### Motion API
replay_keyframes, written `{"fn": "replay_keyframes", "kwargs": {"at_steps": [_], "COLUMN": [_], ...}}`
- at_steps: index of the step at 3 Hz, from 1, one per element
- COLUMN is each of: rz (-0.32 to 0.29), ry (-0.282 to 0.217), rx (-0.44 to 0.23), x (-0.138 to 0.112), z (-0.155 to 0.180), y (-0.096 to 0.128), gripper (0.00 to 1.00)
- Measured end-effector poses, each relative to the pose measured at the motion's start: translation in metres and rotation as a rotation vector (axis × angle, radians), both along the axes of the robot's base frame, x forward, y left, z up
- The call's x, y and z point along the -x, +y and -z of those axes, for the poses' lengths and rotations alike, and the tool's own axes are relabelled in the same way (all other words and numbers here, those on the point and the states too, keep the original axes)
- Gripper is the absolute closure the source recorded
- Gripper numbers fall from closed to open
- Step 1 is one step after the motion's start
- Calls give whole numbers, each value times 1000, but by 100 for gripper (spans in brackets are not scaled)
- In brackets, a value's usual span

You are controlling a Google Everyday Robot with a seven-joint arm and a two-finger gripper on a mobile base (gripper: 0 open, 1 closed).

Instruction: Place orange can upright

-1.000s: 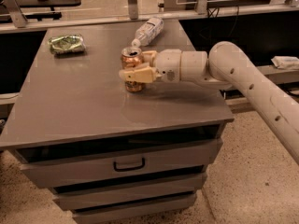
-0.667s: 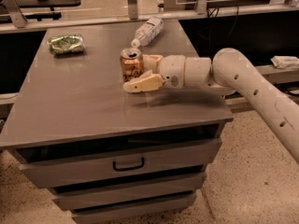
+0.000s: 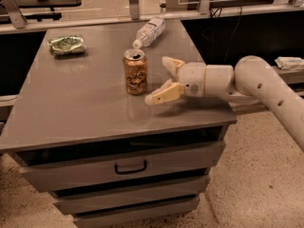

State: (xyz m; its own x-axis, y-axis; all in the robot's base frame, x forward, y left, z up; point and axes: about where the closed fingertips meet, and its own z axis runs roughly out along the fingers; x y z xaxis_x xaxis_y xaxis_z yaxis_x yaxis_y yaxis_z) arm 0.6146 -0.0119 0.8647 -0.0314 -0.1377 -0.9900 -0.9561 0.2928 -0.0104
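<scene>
The orange can (image 3: 135,72) stands upright near the middle of the grey table top (image 3: 80,108), its silver rim and opened top facing up. My gripper (image 3: 159,80) is open and empty just to the right of the can, fingers spread and pointing left, apart from the can. One finger (image 3: 162,95) reaches toward the can's base on the near side, the other finger (image 3: 172,64) sits farther back. The white arm (image 3: 256,82) comes in from the right.
A clear plastic bottle with a white cap (image 3: 149,32) lies on its side at the back of the table. A crushed green-and-white can (image 3: 67,44) lies at the back left. The table is a cabinet with drawers (image 3: 129,166) below. Shelving stands behind.
My gripper has let go of the orange can and drawn back to the right. The can stays upright where it was set.
</scene>
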Motion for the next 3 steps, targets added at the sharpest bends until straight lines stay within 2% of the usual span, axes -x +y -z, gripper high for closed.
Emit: {"fn": "replay_keyframes", "kwargs": {"at_steps": [1,2,3], "rz": [35,89,99], "ry": [-83,-187,-209], "rx": [19,-1,-3], "x": [-6,-16,-19], "z": [-21,-48,-55], "y": [-40,-87,-94], "gripper": [0,0,0]}}
